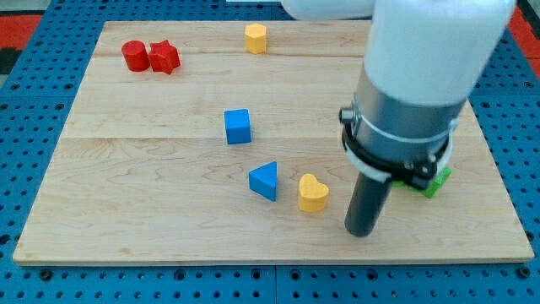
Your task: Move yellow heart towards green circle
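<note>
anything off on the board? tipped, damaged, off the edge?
Nothing stands out. All blocks sit flat on the wooden board. My tip is just to the view's right of the yellow heart. A green block is mostly hidden behind the arm, so its state is unclear.

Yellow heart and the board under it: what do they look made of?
Yellow heart: probably painted wood or plastic; solid even colour, matte, no grain showing. Board: pale unfinished-looking wood, with visible grain lines and plank seams. My tip stands just right of the heart.

Eight blocks are counted on the board: two red [134, 55] [164, 57], two yellow [256, 38] [312, 193], two blue [238, 127] [264, 180], and two green [434, 181].
</note>
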Available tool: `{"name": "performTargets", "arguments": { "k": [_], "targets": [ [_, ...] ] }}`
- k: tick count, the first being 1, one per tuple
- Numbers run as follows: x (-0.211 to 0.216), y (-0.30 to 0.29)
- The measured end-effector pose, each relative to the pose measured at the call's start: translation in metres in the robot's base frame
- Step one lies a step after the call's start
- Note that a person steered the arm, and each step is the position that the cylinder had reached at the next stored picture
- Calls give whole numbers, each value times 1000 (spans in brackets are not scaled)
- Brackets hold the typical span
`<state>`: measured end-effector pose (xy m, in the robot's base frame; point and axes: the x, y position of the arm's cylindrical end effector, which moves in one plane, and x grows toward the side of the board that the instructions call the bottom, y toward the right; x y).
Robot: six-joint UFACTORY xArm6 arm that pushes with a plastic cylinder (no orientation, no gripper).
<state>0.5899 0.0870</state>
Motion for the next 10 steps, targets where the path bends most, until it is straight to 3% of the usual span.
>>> {"name": "performTargets", "arguments": {
  "k": [1, 2, 4, 7, 10],
  "targets": [
    [3, -73],
    [-11, -85],
    [-53, -65],
    [-61, -19],
    [-92, -12]
  ]
}}
